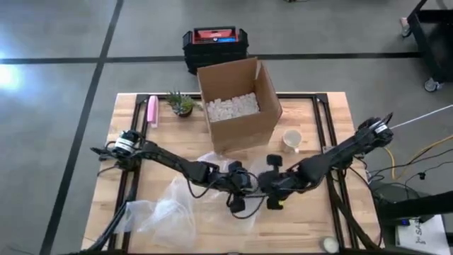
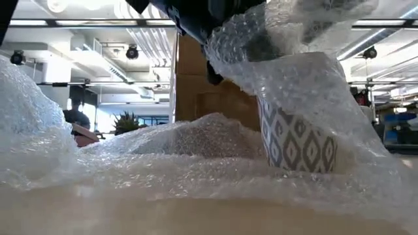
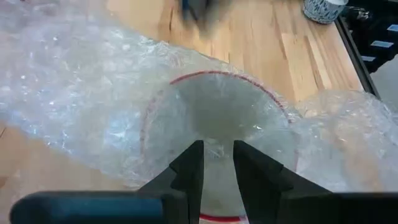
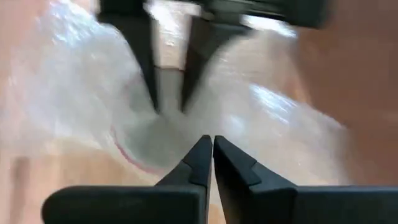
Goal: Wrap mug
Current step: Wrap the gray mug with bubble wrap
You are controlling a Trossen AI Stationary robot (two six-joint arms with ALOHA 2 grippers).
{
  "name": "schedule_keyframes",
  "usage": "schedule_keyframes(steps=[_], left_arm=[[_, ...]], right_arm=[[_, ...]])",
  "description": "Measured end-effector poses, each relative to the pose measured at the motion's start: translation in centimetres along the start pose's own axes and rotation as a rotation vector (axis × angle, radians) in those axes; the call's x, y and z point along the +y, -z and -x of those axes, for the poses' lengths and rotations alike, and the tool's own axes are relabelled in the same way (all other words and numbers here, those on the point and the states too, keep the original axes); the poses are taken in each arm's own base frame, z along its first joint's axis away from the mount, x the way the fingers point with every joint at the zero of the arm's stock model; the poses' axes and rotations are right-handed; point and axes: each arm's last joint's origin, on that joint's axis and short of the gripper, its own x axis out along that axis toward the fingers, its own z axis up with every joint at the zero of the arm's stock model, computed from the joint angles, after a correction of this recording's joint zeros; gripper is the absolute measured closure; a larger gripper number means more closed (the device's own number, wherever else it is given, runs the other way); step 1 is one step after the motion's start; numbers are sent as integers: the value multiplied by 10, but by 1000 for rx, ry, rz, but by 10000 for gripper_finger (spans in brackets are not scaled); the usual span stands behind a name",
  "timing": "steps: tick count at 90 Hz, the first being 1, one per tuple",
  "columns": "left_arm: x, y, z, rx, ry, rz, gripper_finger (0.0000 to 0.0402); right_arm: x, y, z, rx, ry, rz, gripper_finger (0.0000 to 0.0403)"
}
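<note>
A mug (image 2: 297, 142) with a grey diamond pattern and a red rim (image 3: 219, 74) stands upright on the table. Clear bubble wrap (image 2: 196, 150) is draped over it and spreads toward the table's near left (image 1: 166, 212). My left gripper (image 3: 217, 155) points down into the mug's mouth, with its fingers a little apart over the wrap. It also shows in the right wrist view (image 4: 169, 106). My right gripper (image 4: 212, 144) is shut, just beside the mug's mouth, over the wrap. Both grippers meet at the table's middle (image 1: 251, 185). My left gripper holds its two fingers a little apart over the bubble wrap (image 3: 217, 146), from above, pointing down into the mug's mouth. The wrap sinks into the mug there, and the mug stands on the table. My right gripper's shut tips are at the wrap by the mug's rim (image 4: 140, 158); whether they touch it I cannot tell.
An open cardboard box (image 1: 237, 106) of white packing fill stands at the far middle. A second, white mug (image 1: 291, 139) stands right of it. A small plant (image 1: 182, 104) and a pink object (image 1: 151, 111) are at the far left, and a small patterned cup at the near right.
</note>
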Motion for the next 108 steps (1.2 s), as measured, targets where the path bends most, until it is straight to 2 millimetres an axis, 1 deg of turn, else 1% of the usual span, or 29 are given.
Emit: schedule_keyframes(steps=[4, 10, 18, 24, 29, 35, 49, 58, 67, 83, 88, 95, 100, 108], left_arm=[[0, 0, 0, 0, 0, 0, 327], [0, 0, 0, 0, 0, 0, 327], [0, -2, 0, 1, 1, 1, 327], [-1, -2, 0, -2, 3, 2, 327], [-1, -2, 0, -2, 3, 2, 327], [-1, -2, 0, -5, 4, 2, 327], [-1, -2, 0, -5, 5, 2, 327], [-1, -2, 0, -6, 5, 3, 327], [0, -3, 0, -7, 4, 7, 327], [0, -3, 0, -6, 6, 7, 327], [0, -5, 4, 1, 12, 5, 327], [-1, -9, 14, 31, 35, 9, 327], [-4, -15, 25, 31, 52, 7, 327], [-9, -29, 42, -32, 71, -3, 327]], right_arm=[[-8, 11, 0, 22, 89, -16, 400], [-16, 27, -9, 43, 170, -38, 400], [-20, 44, -32, 69, 183, -72, 400], [-20, 49, -46, 28, 163, -97, 400], [-17, 47, -54, -37, 129, -97, 400], [-11, 40, -56, -109, 65, -90, 400], [-1, 27, -41, -191, -73, -82, 400], [8, 24, -38, -215, -192, -70, 400], [18, 22, -46, -225, -234, -66, 400], [31, 27, -72, -138, -227, -35, 400], [34, 27, -78, -119, -219, -27, 400], [38, 25, -83, -106, -213, -20, 401], [39, 22, -83, -104, -212, -11, 401], [40, 18, -82, -107, -218, 13, 401]])
